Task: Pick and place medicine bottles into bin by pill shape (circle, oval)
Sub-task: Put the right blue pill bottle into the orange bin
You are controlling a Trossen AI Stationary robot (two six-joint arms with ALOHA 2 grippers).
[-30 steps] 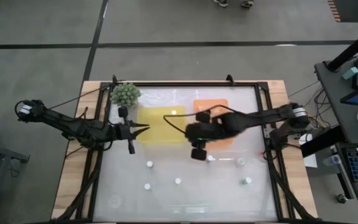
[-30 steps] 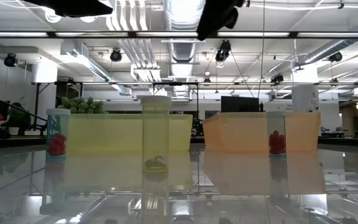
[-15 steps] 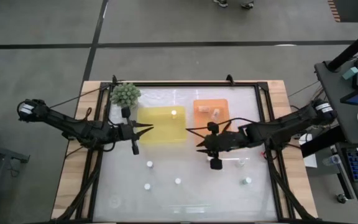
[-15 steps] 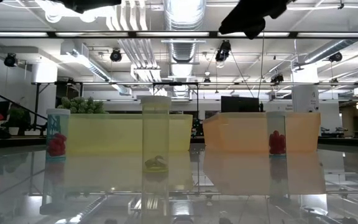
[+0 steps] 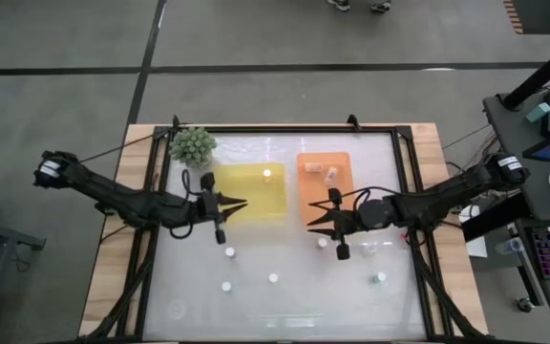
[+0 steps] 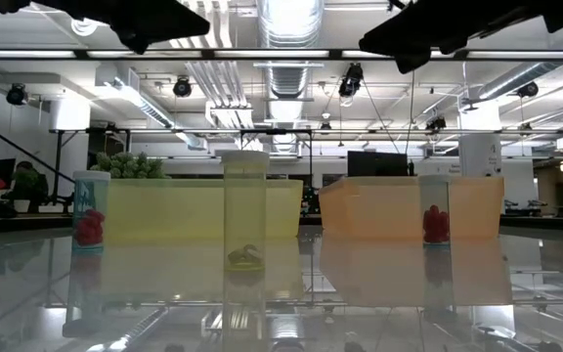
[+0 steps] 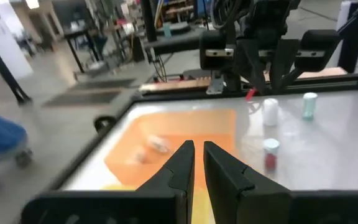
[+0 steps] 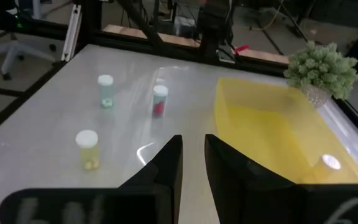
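My left fingers [image 5: 242, 203], nearly together and holding nothing, hang over the near edge of the yellow bin [image 5: 249, 189]. My right fingers [image 5: 311, 221], likewise almost closed and empty, sit just in front of the orange bin [image 5: 325, 178], pointing toward the left arm. Medicine bottles [image 5: 229, 252] stand scattered on the glossy desk [image 5: 294, 306] nearer the front; one is just beside my right fingers, another with red pills [image 8: 160, 100] stands near the yellow bin. Two bottles lie inside the orange bin [image 7: 157, 145]. A green spiky plant [image 5: 192, 144] occupies the far left corner.
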